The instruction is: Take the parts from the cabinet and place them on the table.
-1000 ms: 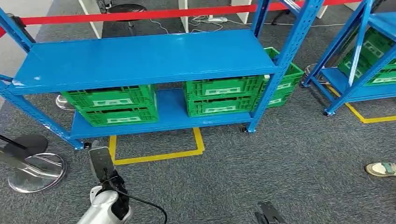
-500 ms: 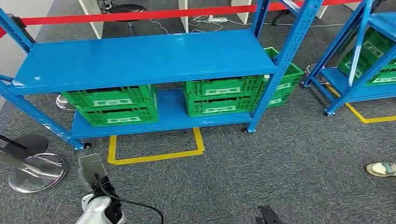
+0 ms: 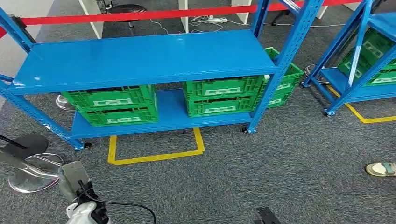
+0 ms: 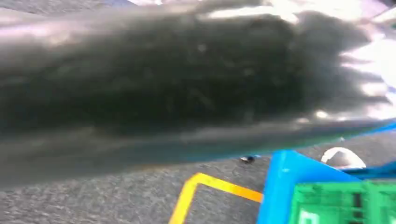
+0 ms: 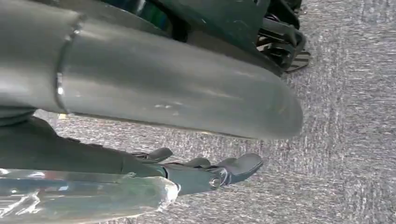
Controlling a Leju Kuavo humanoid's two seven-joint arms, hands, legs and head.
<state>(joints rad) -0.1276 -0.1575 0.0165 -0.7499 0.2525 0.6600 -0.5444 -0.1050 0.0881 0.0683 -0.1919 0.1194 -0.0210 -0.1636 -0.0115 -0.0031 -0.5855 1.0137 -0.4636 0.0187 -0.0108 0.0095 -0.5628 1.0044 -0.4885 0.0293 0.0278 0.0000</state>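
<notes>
Blue rack [image 3: 140, 58]: green crates [image 3: 112, 105] on lower shelf. Left hand [image 4: 187, 79] blurred, state unreadable. Right hand [image 5: 205, 172] empty, fingers extended over carpet.

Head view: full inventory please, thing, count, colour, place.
shelf rack: one, blue, centre, top shelf bare
second rack: one, blue, far right, partly cut off
crates on the lower shelf: four, green, stacked in two pairs, left and right
crates behind the right post: green, count unclear
crates in the second rack: green, count unclear
floor tape: yellow, before the rack
barrier: one, red, behind the rack
round stand base: silver, floor, left
shoe: a person's, right edge
left hand: grey, bottom left, blurred
right hand: dark, over carpet, holds nothing
</notes>
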